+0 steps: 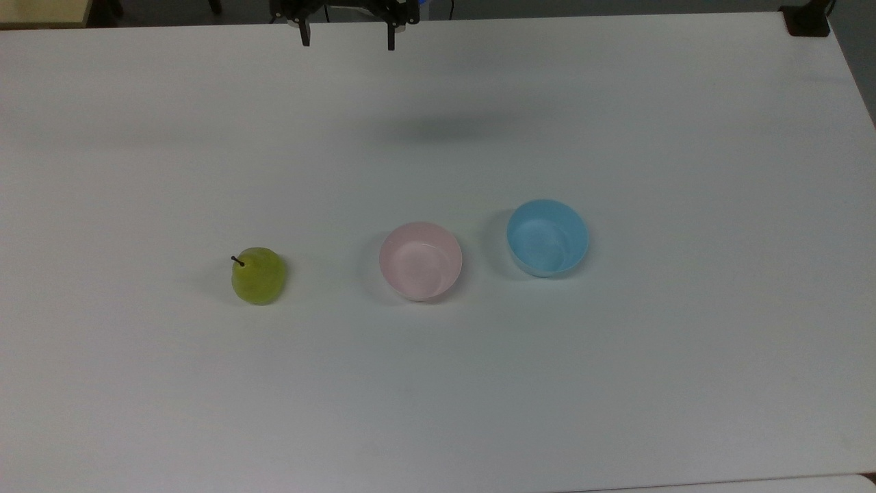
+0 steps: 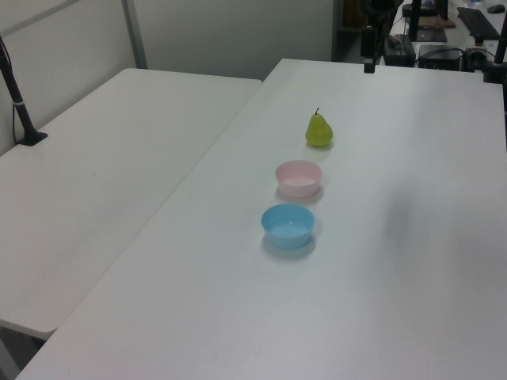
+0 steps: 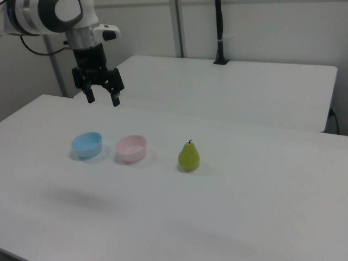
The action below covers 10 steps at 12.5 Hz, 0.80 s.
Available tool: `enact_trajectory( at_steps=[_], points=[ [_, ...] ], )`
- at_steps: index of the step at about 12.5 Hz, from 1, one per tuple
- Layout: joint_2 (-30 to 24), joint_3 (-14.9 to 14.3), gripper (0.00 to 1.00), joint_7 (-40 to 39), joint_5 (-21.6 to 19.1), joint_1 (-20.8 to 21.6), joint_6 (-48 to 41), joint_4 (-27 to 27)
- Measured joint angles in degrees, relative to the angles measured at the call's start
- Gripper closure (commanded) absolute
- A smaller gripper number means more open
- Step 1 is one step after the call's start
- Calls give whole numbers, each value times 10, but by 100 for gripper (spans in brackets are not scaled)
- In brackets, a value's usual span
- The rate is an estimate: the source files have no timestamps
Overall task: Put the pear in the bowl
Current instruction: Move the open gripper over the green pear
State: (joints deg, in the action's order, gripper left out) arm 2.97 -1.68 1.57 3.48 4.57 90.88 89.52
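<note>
A small glossy yellow-green pear (image 3: 188,156) stands upright on the white counter (image 3: 261,206), beside an empty pale pink plastic bowl (image 3: 131,148). The black end effector (image 3: 101,98) hangs above, released, fingers spread.

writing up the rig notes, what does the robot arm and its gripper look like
The arm is white and rounded, with black bands at its joints and a black cable trailing off it. A dark wrist section narrows down to the black gripper, which ends in two slim, straight black fingers, each with a small pale spot near the tip.
</note>
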Motion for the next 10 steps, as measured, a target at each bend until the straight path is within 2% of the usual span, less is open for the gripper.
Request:
enact_trajectory(
  at_steps=[5, 10],
  points=[
    [0, -1, 0, 0, 0, -9, 0, -1],
    [1, -2, 0, -31, 0, -40, 1, -3]
  ],
)
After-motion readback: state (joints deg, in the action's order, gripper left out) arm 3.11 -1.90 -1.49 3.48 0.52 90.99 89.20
